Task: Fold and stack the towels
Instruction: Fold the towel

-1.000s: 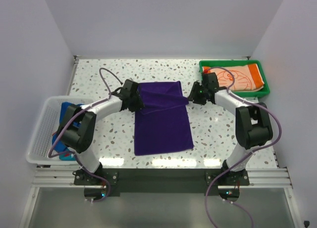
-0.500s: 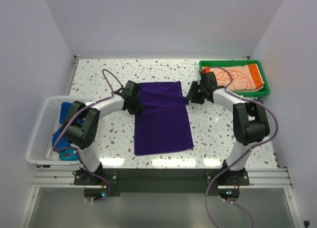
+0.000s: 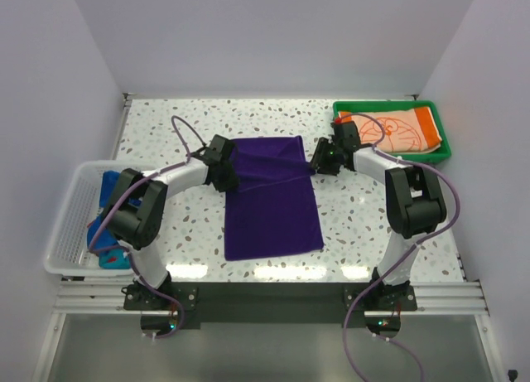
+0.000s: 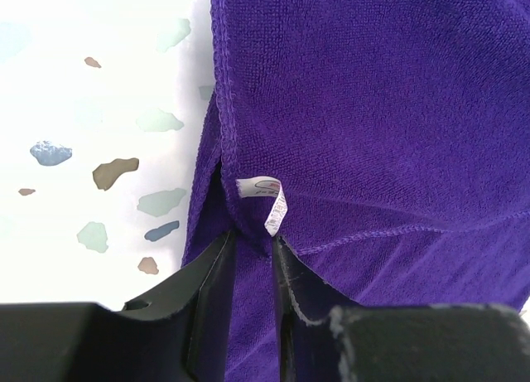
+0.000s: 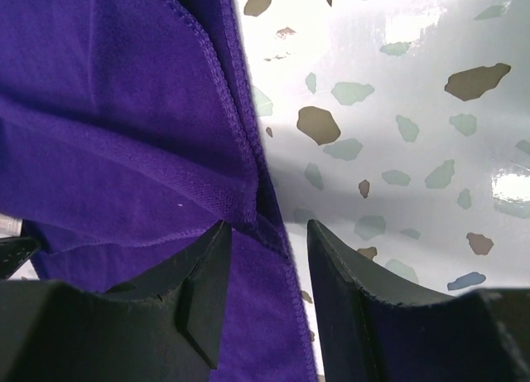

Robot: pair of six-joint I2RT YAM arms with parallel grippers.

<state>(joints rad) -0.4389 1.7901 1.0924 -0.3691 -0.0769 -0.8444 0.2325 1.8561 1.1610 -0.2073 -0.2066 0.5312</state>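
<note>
Where purple towel [image 3: 273, 204] buckles at its left edge, left jaws narrow, closing on fold of cloth just below white label [image 4: 267, 201]. Right jaws wider, fingers [image 5: 203, 291] astride towel's right hem, speckled table [image 3: 166, 125] showing in gap, not closed on cloth. Towel lies at table centre between arms, far part creased in ridge running from one side to other. Orange-and-white towel [image 3: 397, 132] in green tray [image 3: 443, 156], far right. Blue towel [image 3: 108, 186] in white basket [image 3: 70, 201], at table's left side
</note>
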